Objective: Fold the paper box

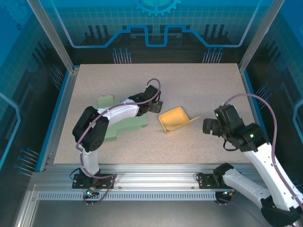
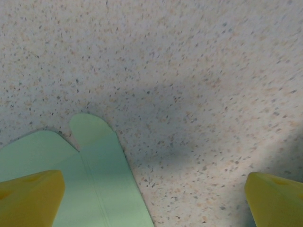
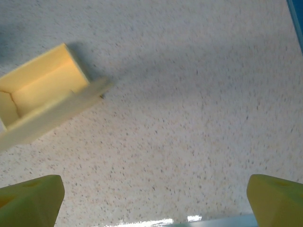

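Over table centre, top view: yellow paper box point(image 1: 176, 119) stands free, both grippers spread wide and empty.
Top view: left gripper point(image 1: 156, 106) hangs at the box's 10 o'clock, just beside its rim; right gripper point(image 1: 207, 126) at its 3 o'clock, near the splayed long flap; green flat sheet point(image 1: 124, 126) lies at 9 o'clock, under the left arm. Left wrist view: left fingertips point(image 2: 29, 195) are set far apart with nothing between them, and a green tab lies below, toward 7 o'clock. Right wrist view: box at 10 o'clock, flap leaning outward, right fingertips point(image 3: 277, 198) far apart over bare table point(image 3: 199, 118). Risks, as I judge them: the light box skids or tips if one finger pushes the flap unbraced; the flap may spring back out; the left arm could drag the green sheet into the box.
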